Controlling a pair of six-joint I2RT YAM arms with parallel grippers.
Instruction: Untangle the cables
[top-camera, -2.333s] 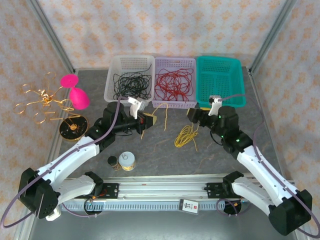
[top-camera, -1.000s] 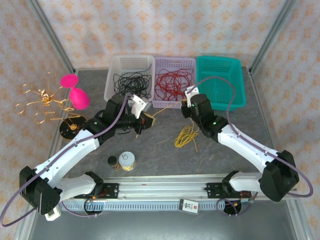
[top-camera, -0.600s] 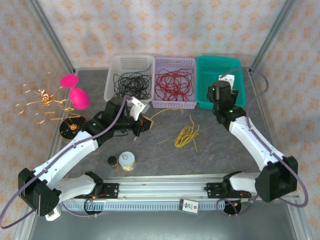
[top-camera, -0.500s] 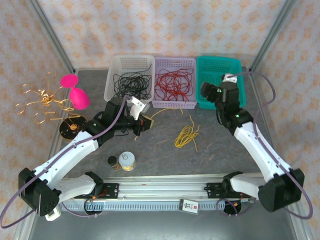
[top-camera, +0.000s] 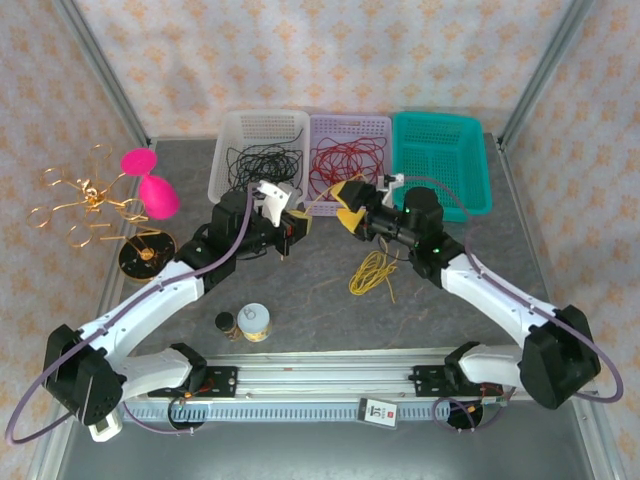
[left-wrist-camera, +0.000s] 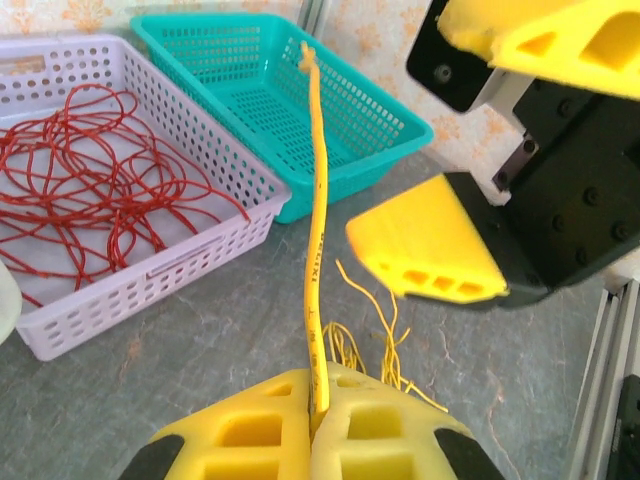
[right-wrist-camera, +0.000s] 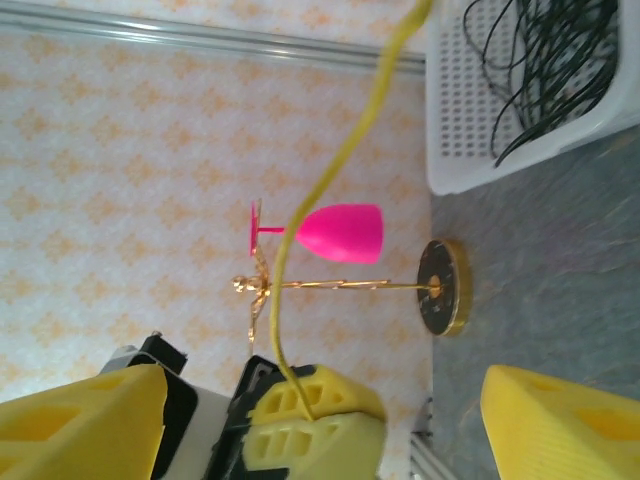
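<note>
left gripper pinches one yellow cable tight; right gripper gapes wide just beside that strand, holding nothing.

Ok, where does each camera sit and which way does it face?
Top external: above and behind the arm bases, looking down on the table; both arms show.
Left wrist: on the left arm, facing the lilac basket and teal basket; its shut jaws pinch a yellow cable.
Right wrist: on the right arm, facing the pink goblet; its open jaws frame the edges.
Shared: both wrist views show that cable.
</note>
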